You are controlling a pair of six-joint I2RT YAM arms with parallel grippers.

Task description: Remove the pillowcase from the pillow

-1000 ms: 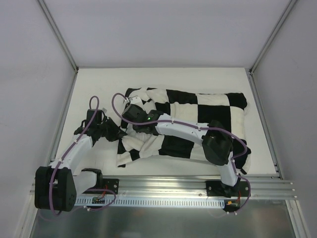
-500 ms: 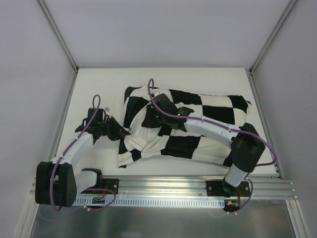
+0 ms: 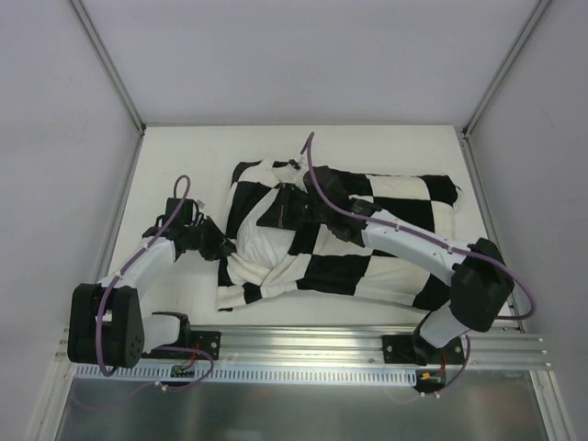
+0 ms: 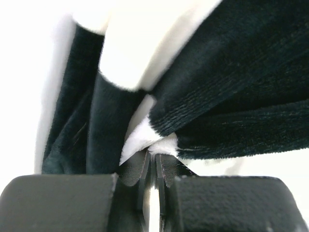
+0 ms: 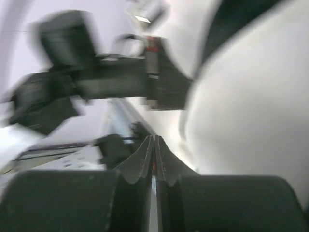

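left claw holds the mouth, right claw rides the pillow

top view: the pillowcase (image 3: 386, 230) lies with its long axis from 9 to 3 o'clock. the left gripper (image 3: 213, 246) is at its 9 o'clock mouth and the right gripper (image 3: 274, 217) is over the bared pillow (image 3: 262, 248).
left wrist: jaws pinched on the pillowcase hem.
right wrist: blurred; jaws closed, apparently empty, with the pillow at 3 o'clock.

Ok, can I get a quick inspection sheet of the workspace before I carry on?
Surface: white table.
Job's things: checkered pillowcase covers most of the pillow, white showing at its left end.
Clutter: nothing seen.
Grippers: left gripper shut on the pillowcase's edge; right gripper shut, nothing seen between its jaws.
Cables: purple cables run along both arms.
Surroundings: pale walls, metal rail at the near edge.
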